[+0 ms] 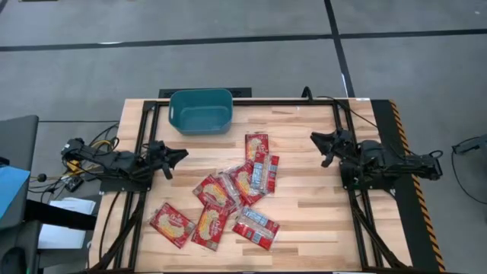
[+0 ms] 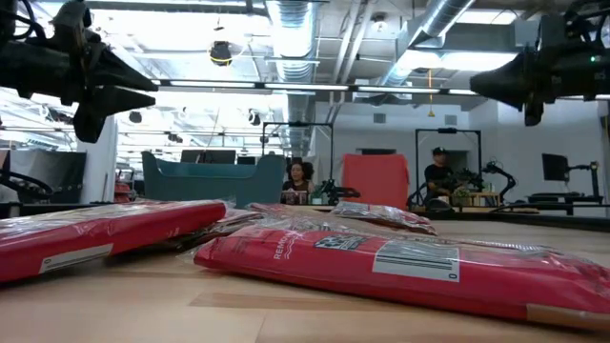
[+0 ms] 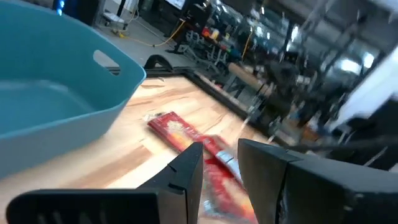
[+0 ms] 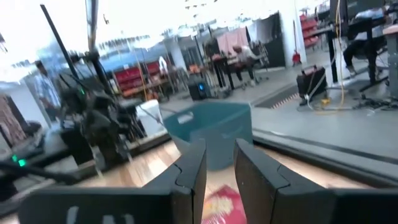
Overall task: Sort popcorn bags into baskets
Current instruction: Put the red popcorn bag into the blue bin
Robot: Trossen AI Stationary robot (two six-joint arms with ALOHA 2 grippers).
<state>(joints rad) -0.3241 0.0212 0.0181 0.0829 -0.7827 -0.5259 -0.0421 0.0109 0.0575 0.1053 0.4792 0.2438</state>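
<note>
The teal basket (image 1: 201, 111) stands empty at the table's far edge, left of centre; it also shows in the left wrist view (image 3: 62, 106). Several red popcorn bags (image 1: 243, 183) lie flat and partly overlapping in the table's middle and near part, one bag (image 1: 256, 146) lying closest to the basket. My left gripper (image 1: 183, 154) hovers above the table's left side, pointing right, narrowly open and empty (image 3: 221, 165). My right gripper (image 1: 314, 137) hovers above the right side, pointing left toward the basket (image 4: 211, 134), narrowly open and empty (image 4: 219, 165).
A black frame (image 1: 251, 100) runs around the tabletop. Bare wood lies between the basket and the bags and along the right side (image 1: 319, 198). Beyond the far edge, people (image 2: 440, 176) sit in the room at workstations. Cables (image 1: 76, 152) hang off the left edge.
</note>
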